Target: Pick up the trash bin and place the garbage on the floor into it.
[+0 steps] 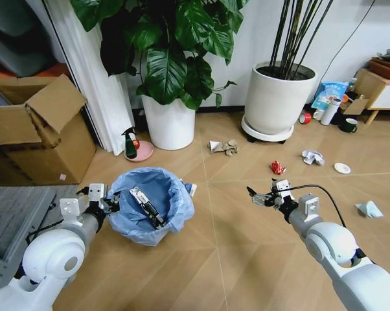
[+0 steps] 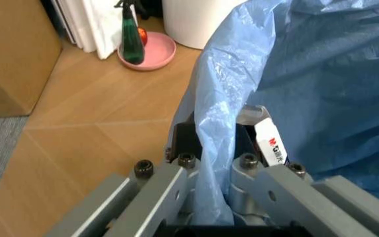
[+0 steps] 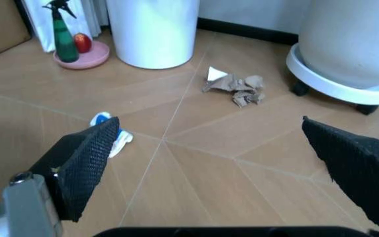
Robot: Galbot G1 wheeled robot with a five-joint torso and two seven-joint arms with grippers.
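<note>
The trash bin point(image 1: 172, 217), lined with a crinkled light-blue bag, stands on the wooden floor with a dark flat wrapper point(image 1: 147, 208) inside. My left gripper point(image 1: 111, 202) is shut on the bin's left rim; the left wrist view shows the bag point(image 2: 321, 74) pinched between its fingers point(image 2: 262, 140). My right gripper point(image 1: 260, 197) hovers open right of the bin, above bare floor. Garbage lies about: crumpled brown and white paper point(image 1: 222, 148) point(image 3: 236, 89), a red crumpled wrapper point(image 1: 277, 168), white crumpled paper point(image 1: 313, 157), a pale tissue point(image 1: 370, 208), and a blue-white wrapper point(image 1: 192, 188) point(image 3: 114, 137).
Two big white plant pots point(image 1: 172, 123) point(image 1: 277, 98) stand at the back wall. A green spray bottle on a pink dish point(image 1: 133, 148) sits left of them. A cardboard box point(image 1: 36, 133) is far left. A mug point(image 1: 348, 125), bottles and a wooden cabinet point(image 1: 379, 87) are far right.
</note>
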